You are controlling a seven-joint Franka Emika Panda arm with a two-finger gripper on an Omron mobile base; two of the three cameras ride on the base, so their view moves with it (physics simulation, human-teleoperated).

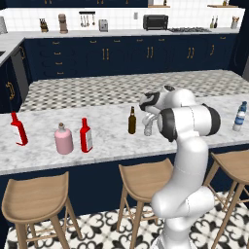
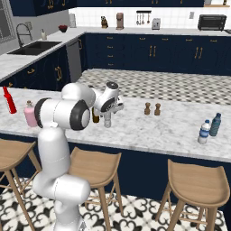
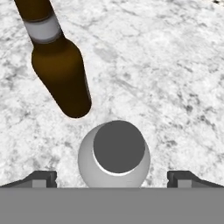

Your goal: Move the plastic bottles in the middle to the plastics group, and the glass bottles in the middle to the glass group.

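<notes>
So the hand (image 3: 112, 177) sits right above the small greyish plastic bottle (image 3: 114, 154), looking straight down on its cap. The fingertips (image 3: 41, 178) are spread wide on either side of it with clear gaps, so it's open and not gripping anything. From the left base camera the hand (image 1: 149, 127) is down at that bottle (image 1: 148, 129) in the middle of the marble table (image 1: 107, 141). The brown beer bottle (image 3: 59, 65) stands just beside it, a bit to the left (image 1: 132, 120).

Further left there's a red bottle with a white label (image 1: 86, 135), a small gap away from the pink flask (image 1: 63, 139), and another red bottle (image 1: 19, 129) well apart near the table's end. Far off to the right stands the blue-labelled water bottle (image 2: 204, 131), with a darker bottle (image 2: 215, 124) just beside it.
</notes>
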